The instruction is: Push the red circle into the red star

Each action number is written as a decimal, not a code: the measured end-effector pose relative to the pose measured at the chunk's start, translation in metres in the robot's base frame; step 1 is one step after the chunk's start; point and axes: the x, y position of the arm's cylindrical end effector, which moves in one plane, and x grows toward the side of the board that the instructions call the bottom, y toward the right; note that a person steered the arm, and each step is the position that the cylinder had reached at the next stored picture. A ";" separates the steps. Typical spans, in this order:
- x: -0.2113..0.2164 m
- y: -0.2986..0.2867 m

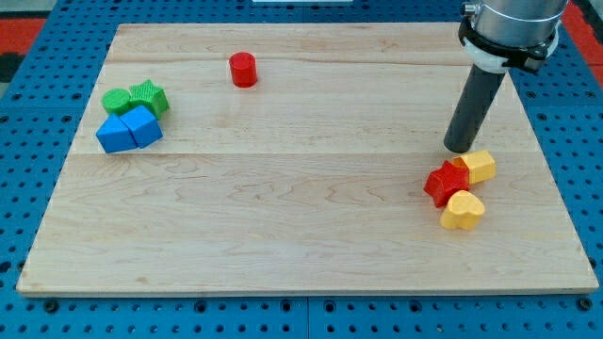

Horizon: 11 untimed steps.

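Note:
The red circle stands alone near the view's top, left of centre, on the wooden board. The red star lies at the view's right, touching a yellow hexagon block on its upper right and a yellow heart block below it. My tip rests on the board just above the red star and beside the yellow hexagon, far to the right of the red circle.
At the view's left a green circle and green star sit above two blue blocks, all clustered together. The blue pegboard surrounds the board.

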 end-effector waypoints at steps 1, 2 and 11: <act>-0.055 -0.037; -0.131 -0.118; -0.006 -0.129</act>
